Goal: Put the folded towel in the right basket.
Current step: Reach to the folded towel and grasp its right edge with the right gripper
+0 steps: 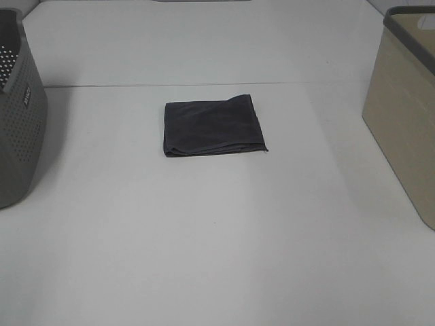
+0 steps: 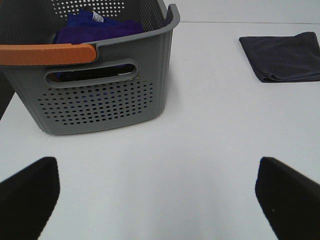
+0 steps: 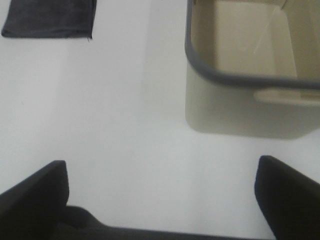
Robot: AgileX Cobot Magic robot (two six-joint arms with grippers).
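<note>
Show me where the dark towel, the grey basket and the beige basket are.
dark towel [image 1: 214, 125]: exterior high view, middle of its top layer.
grey basket [image 2: 100, 102]: left wrist view, perforated front wall.
beige basket [image 3: 235, 110]: right wrist view, plain outer wall.

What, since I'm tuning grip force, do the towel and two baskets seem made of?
Folded towel: soft dark grey cloth, matte, with layered fold edges. Left basket: likely moulded grey plastic, dull, given its punched hole pattern. Right basket: probably plastic too, smooth beige walls under a grey rim.
</note>
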